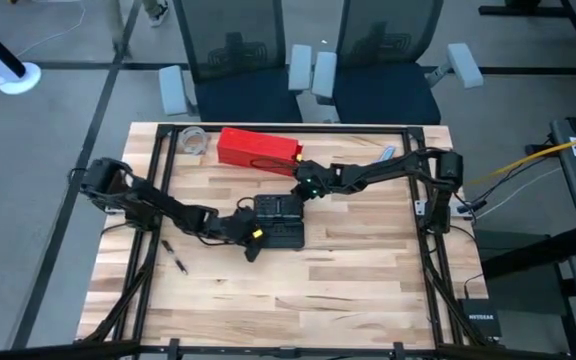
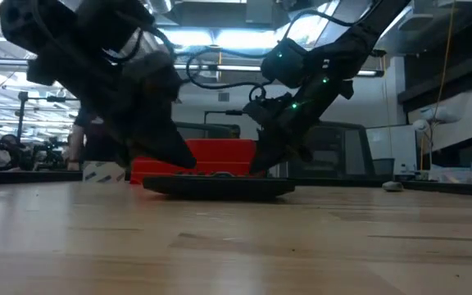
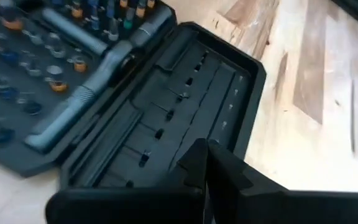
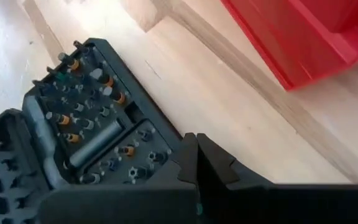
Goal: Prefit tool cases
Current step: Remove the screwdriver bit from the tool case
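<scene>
Overhead, the tool case (image 1: 280,220) lay opened flat near the middle of the table (image 1: 368,290), its two halves side by side. The left gripper (image 1: 252,236) reached in at the case's near-left corner and the right gripper (image 1: 306,186) at its far-right corner, between the case and the red box (image 1: 256,148). Both claws were closed with nothing in them. A roll of clear tape lay at the far-left corner, well apart from the work, and a pen lay loose on the wood to the left. Open board lay in front and to the right, so I judged that side the safest for swinging a half over.

Level with the table, the case (image 2: 218,186) sat flat and low, both grippers tilted down at its ends, with the red box (image 2: 211,161) just behind it. A half lifted toward the box would have had little room.

From the left wrist, the closed fingers (image 3: 219,171) hung over the emptier half (image 3: 185,106), beside the half that held the driver handle (image 3: 86,93) and bits. To do this well, I judged one tip should pin the loaded half while the other got under the free edge.

From the right wrist, the closed fingers (image 4: 207,163) hovered at the edge of the bit-filled half (image 4: 98,130), bare wood between it and the red box (image 4: 303,37).
</scene>
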{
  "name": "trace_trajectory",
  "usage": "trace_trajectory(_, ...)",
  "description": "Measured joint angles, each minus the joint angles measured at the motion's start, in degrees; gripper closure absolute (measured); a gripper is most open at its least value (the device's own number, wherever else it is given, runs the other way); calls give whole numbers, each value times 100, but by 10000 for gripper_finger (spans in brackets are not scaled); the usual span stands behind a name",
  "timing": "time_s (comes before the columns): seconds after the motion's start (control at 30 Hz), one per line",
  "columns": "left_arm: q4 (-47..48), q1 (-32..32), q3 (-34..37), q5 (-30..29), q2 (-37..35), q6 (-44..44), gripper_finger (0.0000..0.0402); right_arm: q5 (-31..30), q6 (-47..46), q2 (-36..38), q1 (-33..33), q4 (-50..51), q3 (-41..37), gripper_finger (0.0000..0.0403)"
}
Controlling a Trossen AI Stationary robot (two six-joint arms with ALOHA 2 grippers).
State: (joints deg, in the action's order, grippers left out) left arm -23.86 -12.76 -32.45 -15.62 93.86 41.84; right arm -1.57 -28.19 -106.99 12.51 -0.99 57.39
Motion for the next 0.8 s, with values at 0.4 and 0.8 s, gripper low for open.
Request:
trace_trajectory(0.4,190,3,-256,133,548,-168,401,46,-70,-172,13,135,0,403)
trace_trajectory(0.8,975,622,-255,488,337,-1445,401,300,-331,-110,-582,567,1,403)
